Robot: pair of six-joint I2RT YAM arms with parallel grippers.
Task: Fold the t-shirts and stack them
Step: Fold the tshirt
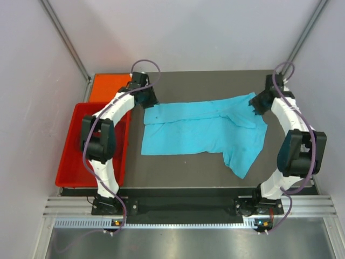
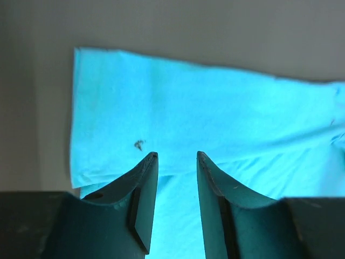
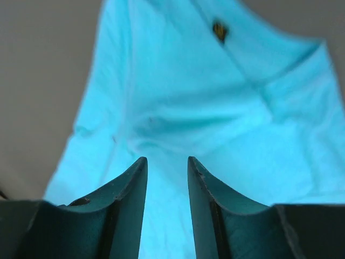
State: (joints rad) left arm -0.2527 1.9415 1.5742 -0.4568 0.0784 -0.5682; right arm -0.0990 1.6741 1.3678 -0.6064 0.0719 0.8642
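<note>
The turquoise t-shirt (image 1: 199, 129) lies spread out mid-table (image 1: 183, 170). The left gripper (image 2: 177, 156) is over its 10 o'clock corner and the right gripper (image 3: 167, 160) over its 2 o'clock corner, both with jaws apart and gripping nothing. An orange t-shirt (image 1: 108, 86) lies at 10 o'clock, behind the red tray (image 1: 73, 162).

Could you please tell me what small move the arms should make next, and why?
Probably lower both to grip the cloth: the left gripper and right gripper stand open over the far edge of the soft turquoise-blue cloth t-shirt, gripping nothing; its near-right flap sticks out.
</note>
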